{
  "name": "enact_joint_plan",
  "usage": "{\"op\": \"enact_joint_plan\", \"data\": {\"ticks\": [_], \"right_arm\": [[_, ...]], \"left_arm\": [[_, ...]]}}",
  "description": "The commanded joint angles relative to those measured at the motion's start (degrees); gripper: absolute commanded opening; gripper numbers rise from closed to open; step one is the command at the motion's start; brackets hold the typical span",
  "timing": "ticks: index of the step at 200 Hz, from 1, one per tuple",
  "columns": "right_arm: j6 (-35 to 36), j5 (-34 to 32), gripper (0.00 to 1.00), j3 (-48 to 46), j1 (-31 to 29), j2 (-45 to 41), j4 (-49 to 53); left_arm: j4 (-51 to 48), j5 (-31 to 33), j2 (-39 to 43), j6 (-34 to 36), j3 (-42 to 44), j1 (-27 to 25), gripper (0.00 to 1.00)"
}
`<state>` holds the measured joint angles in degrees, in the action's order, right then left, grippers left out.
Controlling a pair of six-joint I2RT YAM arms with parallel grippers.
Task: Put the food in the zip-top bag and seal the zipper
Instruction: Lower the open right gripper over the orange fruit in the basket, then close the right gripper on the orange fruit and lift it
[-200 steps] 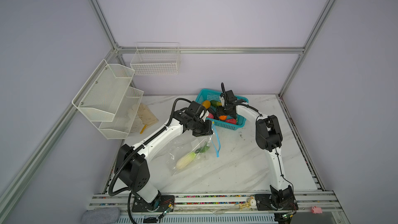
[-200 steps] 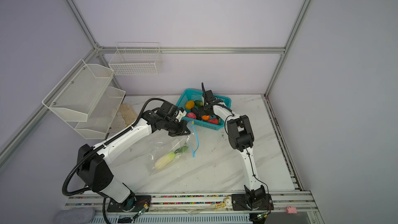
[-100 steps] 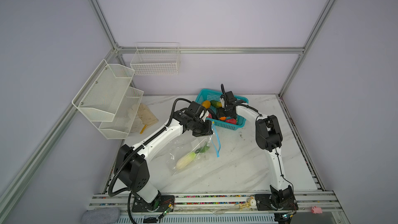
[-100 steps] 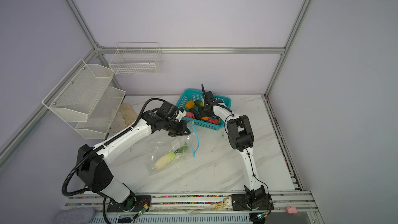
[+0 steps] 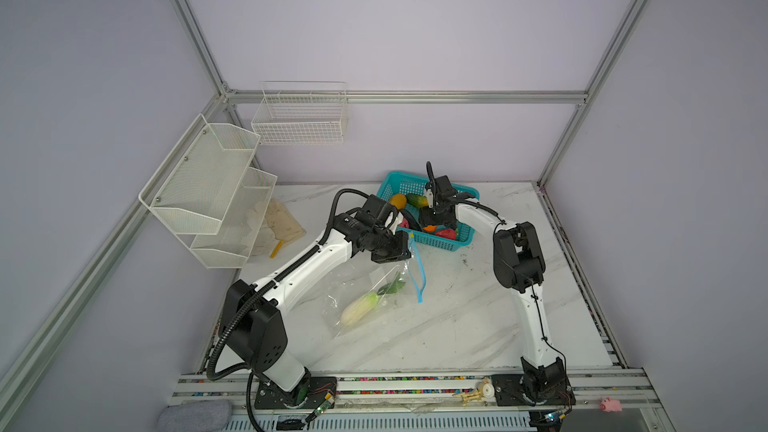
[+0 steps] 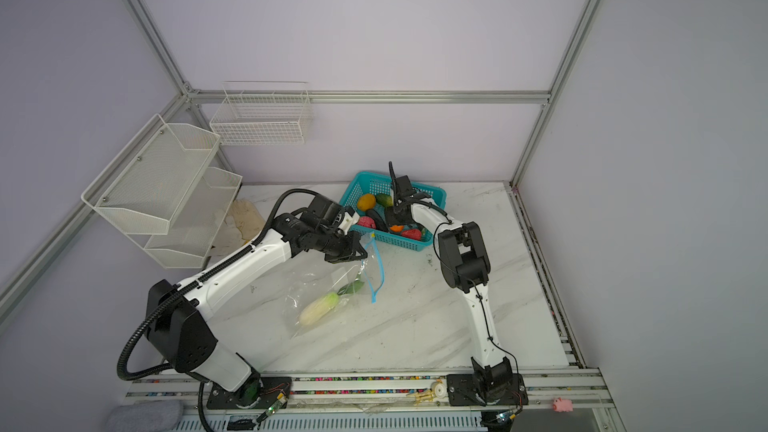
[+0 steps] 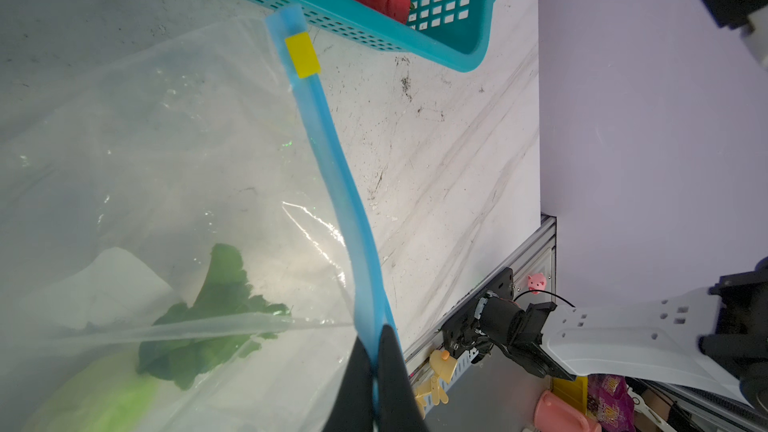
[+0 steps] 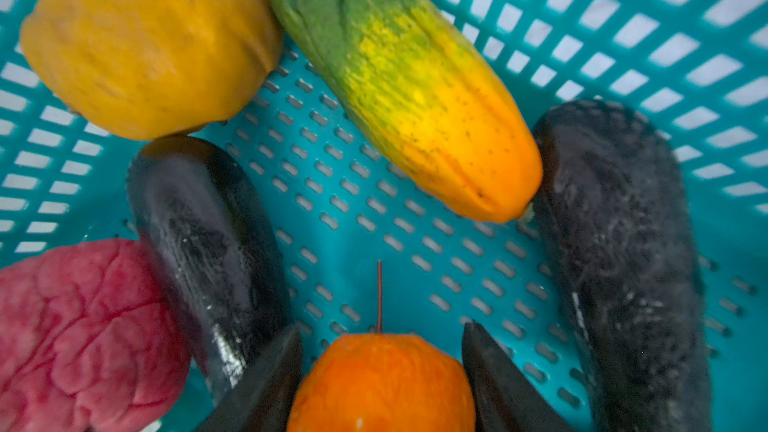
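The clear zip-top bag (image 5: 365, 297) lies on the marble table with a white radish (image 5: 359, 310) inside. My left gripper (image 7: 376, 351) is shut on the light-blue zipper (image 7: 332, 160) and holds that edge up; the yellow slider (image 7: 302, 55) sits at the far end. My right gripper (image 8: 382, 328) is down in the teal basket (image 8: 623, 35), open, with a jaw on each side of the orange (image 8: 382, 384). Around it lie a mango (image 8: 149, 39), a cucumber (image 8: 407, 89), two eggplants (image 8: 208, 234) and a pink-red piece (image 8: 83, 334).
The basket (image 5: 440, 243) stands at the back middle of the table, just behind the bag's raised edge. White mesh shelves (image 5: 208, 189) hang on the left wall, a wire basket (image 5: 299, 118) on the back wall. Pale gloves (image 5: 278, 222) lie under the shelves.
Both arms stay nearly where they were. My right jaws have drawn in closer around the orange. The bag and radish have not shifted.
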<state>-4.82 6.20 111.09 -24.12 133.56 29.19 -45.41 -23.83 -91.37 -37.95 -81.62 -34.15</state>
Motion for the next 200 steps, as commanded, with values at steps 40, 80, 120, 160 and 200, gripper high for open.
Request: {"op": "enact_joint_plan", "data": {"ticks": [40, 80, 120, 160, 200], "right_arm": [[-0.1, -1.1, 0.61, -0.25, -0.2, -6.33, 0.52], [-0.03, -1.07, 0.61, -1.81, -0.16, -9.38, 0.28], [0.04, 0.08, 0.61, -6.06, -0.2, -14.9, -0.96], [-0.39, 0.96, 0.61, -11.81, -0.21, -20.82, -2.47], [-1.71, 6.48, 0.61, -19.5, -0.2, -28.3, -4.35]], "left_arm": [[1.62, -0.16, 2.4, -0.45, 2.33, -0.14, 0.0], [1.84, 0.2, 2.78, -0.56, 2.72, -0.17, 0.0], [2.52, 0.46, 3.22, -0.79, 3.38, -0.13, 0.0], [2.89, 0.35, 3.21, -0.68, 3.45, -0.13, 0.0], [2.95, 0.11, 2.86, -0.45, 2.66, -0.14, 0.0]]}}
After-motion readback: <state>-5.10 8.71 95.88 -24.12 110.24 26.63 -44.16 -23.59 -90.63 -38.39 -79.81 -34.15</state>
